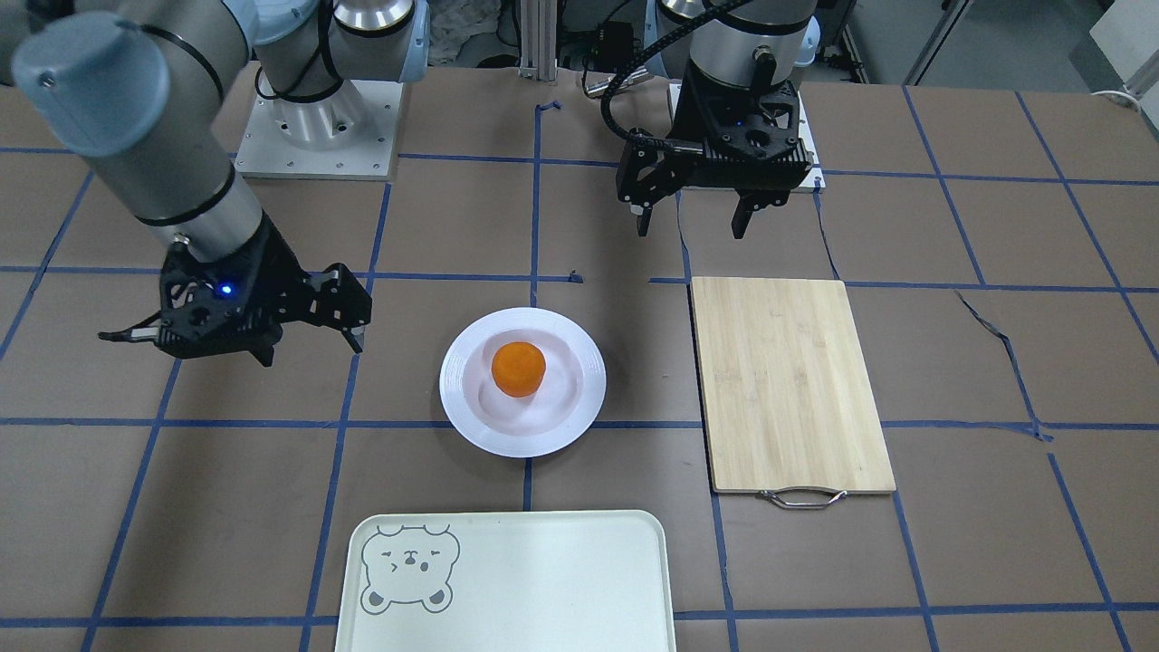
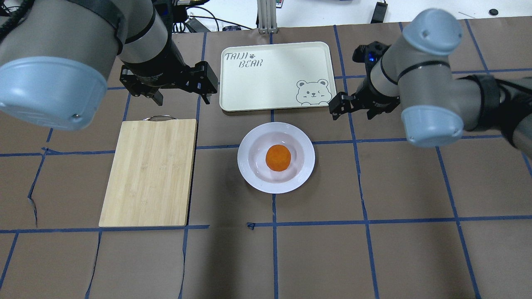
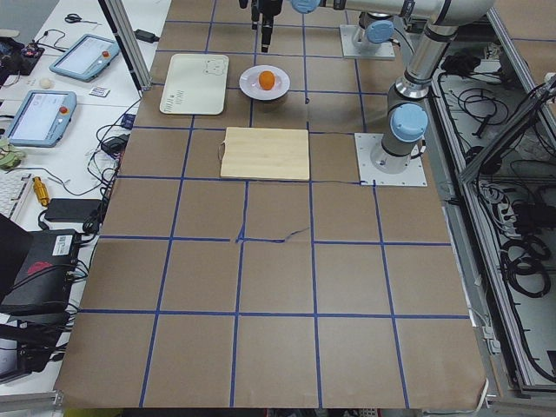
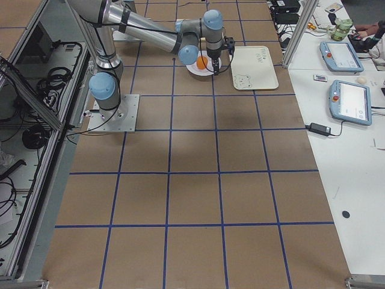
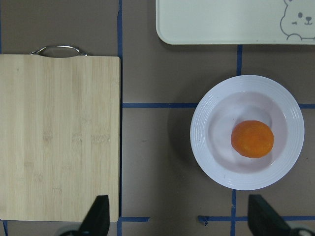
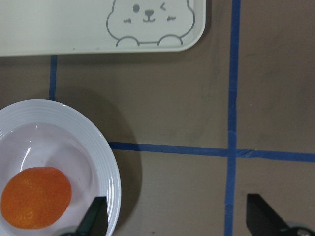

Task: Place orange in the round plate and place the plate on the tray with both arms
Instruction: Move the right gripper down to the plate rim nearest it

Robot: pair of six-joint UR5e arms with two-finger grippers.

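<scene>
Overhead, the orange (image 2: 278,158) sits in the round plate (image 2: 305,141) mid-counter (image 2: 395,187), step one done; the plate is not yet on the tray (image 2: 274,74) at its 12 o'clock, and the left gripper (image 2: 183,98) at 10 o'clock and right gripper (image 2: 352,112) at 2 o'clock hover, jaws wide open, empty.

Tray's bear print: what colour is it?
The bear print is grey, on the pale cream tray; clearest in the overhead exterior view.

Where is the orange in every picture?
Front-facing: orange in the middle.
Overhead: orange in the middle.
Left side: orange near the top.
Right side: orange near the top.
Left wrist: orange at the right.
Right wrist: orange bottom-left corner.
Landmark: the round plate holds it everywhere.
</scene>
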